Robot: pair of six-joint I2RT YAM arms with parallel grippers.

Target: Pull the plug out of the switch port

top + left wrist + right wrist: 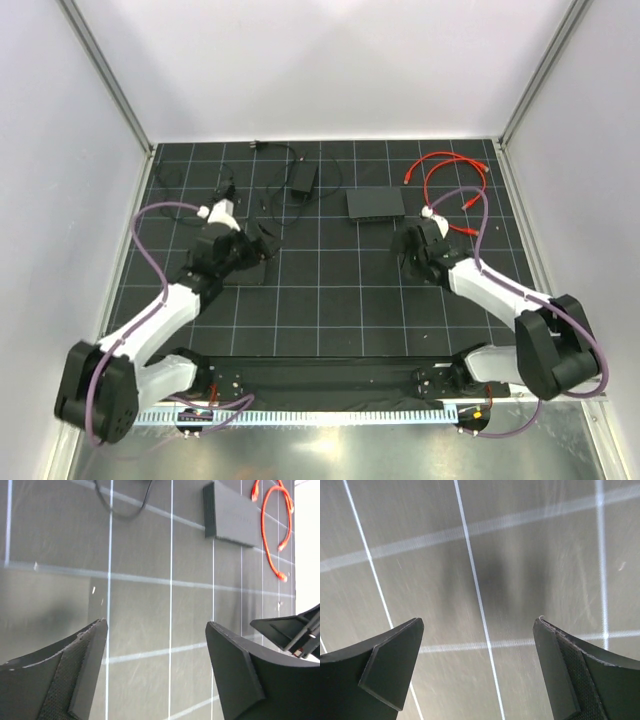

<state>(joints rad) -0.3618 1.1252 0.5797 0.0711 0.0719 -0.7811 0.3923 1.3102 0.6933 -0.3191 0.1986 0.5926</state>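
Observation:
The black switch [376, 204] lies flat at the back middle of the gridded mat, and the left wrist view shows it as the switch [230, 515] at top right. A red cable [445, 175] curls to its right, seen as the red cable [274, 530] from the left wrist. One plug end [408, 176] lies close to the switch's far right corner. Whether it sits in a port is too small to tell. My left gripper [250, 250] [156, 630] hangs open over bare mat, left of the switch. My right gripper [412, 250] [479, 625] is open and empty just in front of it.
A black power adapter [303, 180] with thin black leads lies at the back left. White walls with metal posts close in the mat on three sides. A black rail [320, 375] runs along the near edge between the arm bases. The right arm [295, 630] shows in the left wrist view.

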